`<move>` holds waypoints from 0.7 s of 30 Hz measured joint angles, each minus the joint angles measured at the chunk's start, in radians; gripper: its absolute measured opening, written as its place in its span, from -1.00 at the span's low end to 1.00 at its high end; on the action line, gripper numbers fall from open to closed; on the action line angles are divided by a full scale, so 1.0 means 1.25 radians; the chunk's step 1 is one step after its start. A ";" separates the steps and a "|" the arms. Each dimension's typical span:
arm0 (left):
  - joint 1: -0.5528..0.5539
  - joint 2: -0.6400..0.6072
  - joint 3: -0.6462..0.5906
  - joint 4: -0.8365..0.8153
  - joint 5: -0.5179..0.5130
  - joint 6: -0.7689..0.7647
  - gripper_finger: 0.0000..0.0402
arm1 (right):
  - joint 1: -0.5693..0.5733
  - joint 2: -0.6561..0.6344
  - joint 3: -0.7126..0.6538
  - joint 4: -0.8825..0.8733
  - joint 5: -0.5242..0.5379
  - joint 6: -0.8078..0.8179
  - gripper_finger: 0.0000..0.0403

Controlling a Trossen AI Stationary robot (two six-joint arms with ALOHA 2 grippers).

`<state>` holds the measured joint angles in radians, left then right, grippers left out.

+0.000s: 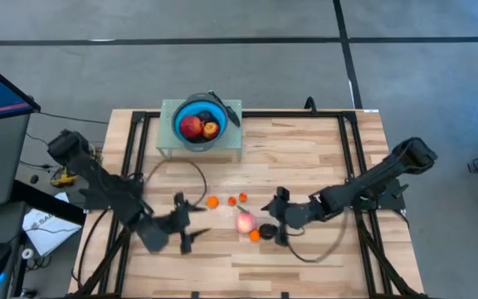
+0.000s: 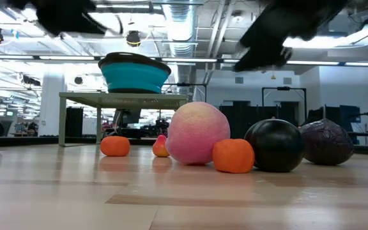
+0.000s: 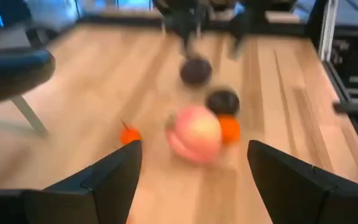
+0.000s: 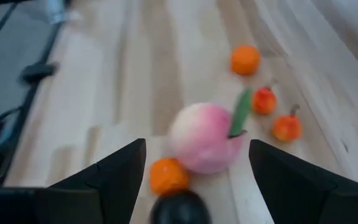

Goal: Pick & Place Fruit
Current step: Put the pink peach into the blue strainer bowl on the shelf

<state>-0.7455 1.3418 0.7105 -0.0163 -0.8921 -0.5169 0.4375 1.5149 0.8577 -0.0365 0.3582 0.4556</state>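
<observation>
peach [image 2: 197, 133] | tiny orange [image 2: 233, 156] touching | left gripper [image 1: 191, 224] open, seemingly empty

The high view looks straight down on the whole counter [image 1: 305, 158] from well above. The low view sits at counter level, close to the pink peach [image 2: 197, 133], facing the room behind. Each wrist view looks forward between its own arm's two dark fingers [image 3: 107, 177] [image 4: 114, 171], near the counter. All four views share the peach, which lies ahead of both pairs of fingers.
</observation>
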 joint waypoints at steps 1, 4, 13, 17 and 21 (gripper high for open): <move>-0.008 0.034 0.000 0.007 0.000 -0.048 0.42 | -0.017 0.021 0.000 0.018 -0.017 0.023 0.39; -0.023 0.131 0.000 0.050 0.000 -0.159 0.42 | -0.076 0.082 0.000 0.079 -0.115 0.017 0.41; 0.028 0.344 0.000 0.349 0.044 -0.194 0.42 | -0.235 0.199 0.068 -0.034 -0.474 0.017 0.79; 0.098 0.397 0.000 0.446 0.128 -0.195 0.42 | -0.236 0.260 0.068 0.012 -0.481 0.012 0.95; 0.156 0.434 0.000 0.510 0.206 -0.196 0.42 | -0.227 0.313 0.070 0.140 -0.495 0.010 0.96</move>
<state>-0.5505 1.8846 0.7109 0.6209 -0.6349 -0.7613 0.1533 1.9063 0.9449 0.1386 -0.2600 0.4681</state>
